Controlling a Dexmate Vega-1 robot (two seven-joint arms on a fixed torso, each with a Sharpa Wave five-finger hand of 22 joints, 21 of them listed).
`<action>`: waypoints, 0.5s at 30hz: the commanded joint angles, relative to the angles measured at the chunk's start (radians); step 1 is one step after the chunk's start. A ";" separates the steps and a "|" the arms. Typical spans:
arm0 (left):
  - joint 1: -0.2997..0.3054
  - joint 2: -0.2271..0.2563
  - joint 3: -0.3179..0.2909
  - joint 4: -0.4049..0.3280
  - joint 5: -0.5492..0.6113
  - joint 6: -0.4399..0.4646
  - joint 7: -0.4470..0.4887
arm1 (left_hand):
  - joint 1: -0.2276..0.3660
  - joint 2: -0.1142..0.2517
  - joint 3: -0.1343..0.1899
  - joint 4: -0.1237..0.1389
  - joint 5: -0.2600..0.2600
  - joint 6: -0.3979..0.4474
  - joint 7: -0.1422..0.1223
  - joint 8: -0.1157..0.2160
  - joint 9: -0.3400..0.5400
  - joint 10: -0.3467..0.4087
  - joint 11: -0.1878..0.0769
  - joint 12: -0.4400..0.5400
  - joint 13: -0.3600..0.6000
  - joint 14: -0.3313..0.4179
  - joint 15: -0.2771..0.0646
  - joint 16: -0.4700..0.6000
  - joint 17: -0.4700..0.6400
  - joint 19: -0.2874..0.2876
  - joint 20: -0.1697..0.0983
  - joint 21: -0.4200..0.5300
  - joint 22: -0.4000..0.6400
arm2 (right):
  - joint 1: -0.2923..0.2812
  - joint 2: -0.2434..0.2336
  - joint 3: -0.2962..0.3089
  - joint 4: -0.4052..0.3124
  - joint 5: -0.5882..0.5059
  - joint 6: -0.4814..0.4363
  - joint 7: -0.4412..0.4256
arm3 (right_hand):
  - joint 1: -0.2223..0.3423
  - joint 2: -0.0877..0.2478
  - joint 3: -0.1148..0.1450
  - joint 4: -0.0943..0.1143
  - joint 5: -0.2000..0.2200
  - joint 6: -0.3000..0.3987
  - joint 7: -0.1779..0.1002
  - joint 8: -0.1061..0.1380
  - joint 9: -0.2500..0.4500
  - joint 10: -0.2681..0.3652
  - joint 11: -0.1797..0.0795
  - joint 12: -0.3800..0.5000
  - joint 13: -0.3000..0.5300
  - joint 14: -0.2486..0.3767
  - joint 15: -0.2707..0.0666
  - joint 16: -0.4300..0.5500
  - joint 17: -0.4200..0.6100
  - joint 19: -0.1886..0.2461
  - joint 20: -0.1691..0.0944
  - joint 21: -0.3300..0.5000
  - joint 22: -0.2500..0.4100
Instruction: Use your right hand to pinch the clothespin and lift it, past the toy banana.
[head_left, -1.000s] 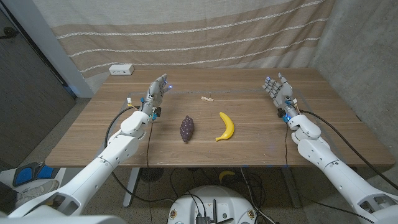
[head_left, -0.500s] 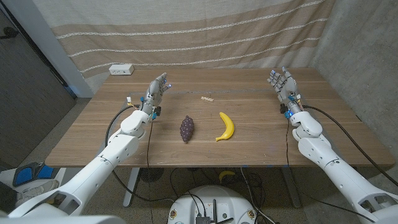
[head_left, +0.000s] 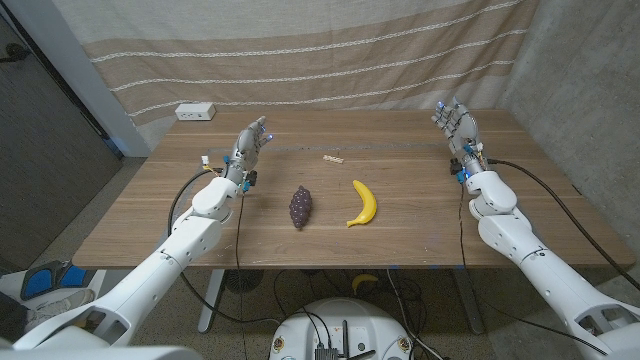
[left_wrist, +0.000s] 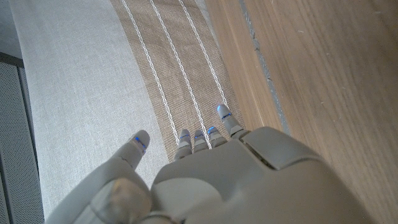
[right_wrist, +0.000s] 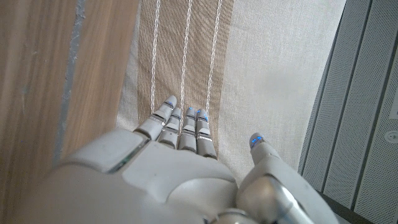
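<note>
A small pale wooden clothespin lies on the table beyond the yellow toy banana, near the middle. My right hand is raised at the far right of the table, well apart from the clothespin, fingers apart and holding nothing. In the right wrist view its fingers point toward the curtain. My left hand is raised at the left side, fingers spread and empty; the left wrist view has its fingers against the curtain too.
A dark purple toy grape bunch lies left of the banana. A white power strip sits at the table's back left. A striped curtain hangs behind the table. Bare wood lies between my right hand and the clothespin.
My right hand has moved higher above the table. My left hand stays where it was. The objects on the table have not moved.
</note>
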 joint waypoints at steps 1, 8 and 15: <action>-0.010 -0.003 0.000 0.024 0.006 -0.020 -0.013 | -0.003 0.009 0.004 -0.008 -0.001 0.001 -0.004 0.005 0.004 -0.005 -0.002 0.006 0.002 -0.006 -0.009 -0.004 0.002 0.001 0.004 -0.003 0.004 | 0.020 -0.024 -0.025 -0.045 -0.139 -0.002 -0.095 | 0.027 0.000 0.008 -0.024 0.006 0.011 -0.003 0.009 0.003 0.016 -0.003 0.004 0.002 0.017 -0.004 0.006 -0.001 0.017 0.004 0.007 0.002; -0.012 -0.005 0.001 0.025 0.007 -0.021 -0.012 | -0.004 0.010 0.006 -0.013 -0.001 0.002 -0.004 0.005 0.004 -0.002 -0.001 0.007 0.002 -0.005 -0.009 -0.004 0.002 0.008 0.009 -0.007 0.004 | 0.023 -0.045 -0.033 -0.082 -0.214 -0.018 -0.142 | 0.054 0.005 0.022 -0.052 0.013 0.017 -0.016 0.008 0.004 0.024 -0.013 0.003 0.002 0.031 -0.008 0.010 -0.003 0.033 0.005 0.010 0.003; -0.005 -0.005 0.001 0.016 0.010 -0.024 -0.007 | -0.004 0.010 0.007 -0.017 -0.002 0.001 -0.004 0.004 0.004 -0.003 0.002 0.007 0.002 -0.004 -0.008 -0.004 0.002 0.014 0.013 -0.011 0.004 | 0.019 -0.070 -0.036 -0.123 -0.280 -0.035 -0.176 | 0.073 0.009 0.030 -0.074 0.017 0.021 -0.024 0.007 0.004 0.031 -0.022 0.002 0.002 0.045 -0.017 0.017 0.000 0.055 0.007 0.015 0.004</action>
